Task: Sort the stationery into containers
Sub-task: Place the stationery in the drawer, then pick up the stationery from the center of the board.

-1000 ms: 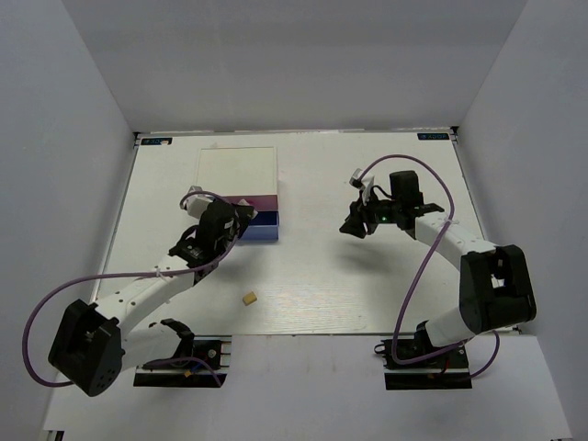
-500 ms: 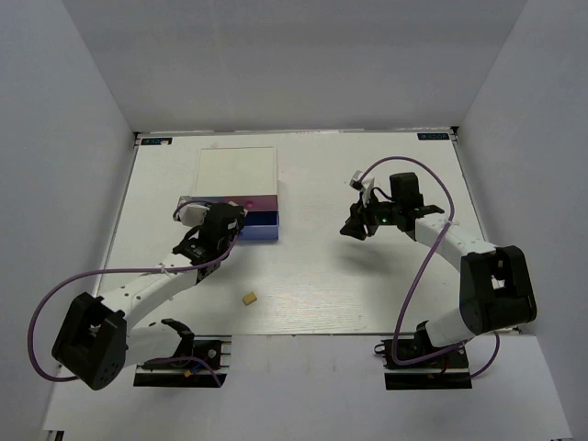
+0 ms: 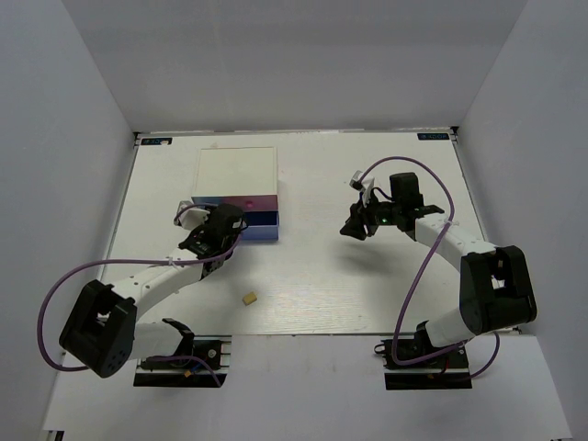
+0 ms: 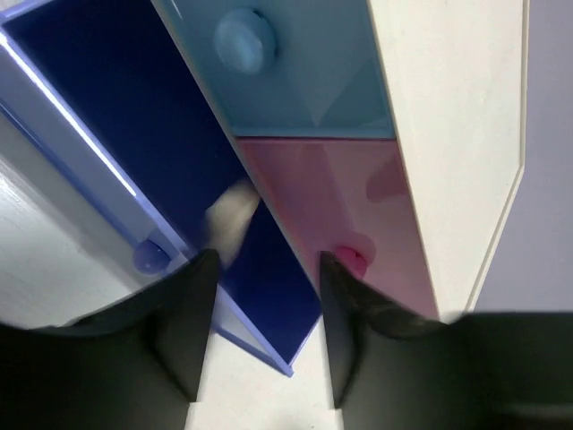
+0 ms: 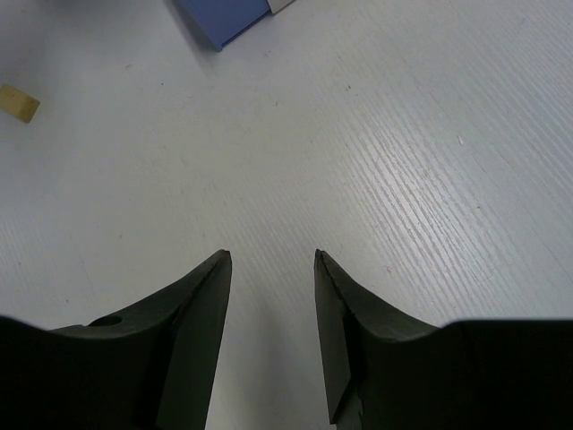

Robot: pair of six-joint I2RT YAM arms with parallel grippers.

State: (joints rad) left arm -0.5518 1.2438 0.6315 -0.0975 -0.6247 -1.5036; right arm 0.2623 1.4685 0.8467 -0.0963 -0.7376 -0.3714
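Left gripper: the left gripper (image 4: 269, 260) hung just over the open blue drawer (image 4: 116, 107), jaws apart, with nothing clamped between them.
Piece at the drawer: a pale piece (image 4: 231, 219), blurred, showed just past the fingertips against the drawer's dark blue inside. It was probably an eraser. Whether it was dropping or already lying there could not be told.
Right gripper: the right gripper (image 5: 271, 260) hovered over bare table (image 3: 349, 285), well apart from the box, with its jaws apart and empty.
Containers: the drawer box (image 3: 237, 170) stood at the far left of the table. Its blue drawer was pulled out toward the arms. The pink drawer front (image 4: 331, 193) and a light blue drawer front (image 4: 295, 63) were both pushed in.
Loose stationery: a tan eraser (image 3: 247, 298) lay alone on the table, near the front edge, between the two arms and well apart from the box. It also showed at the left edge of the right wrist view.
Done so far: judging by the table, most of the sorting looked finished, as no highlighters and no other erasers showed outside the box. What the shut drawers held was hidden.
Left to do: the tan eraser was not yet picked up and placed in a drawer. After that the blue drawer would likely need pushing shut.
Likely next: either arm could reach the eraser, and the right one was already free.
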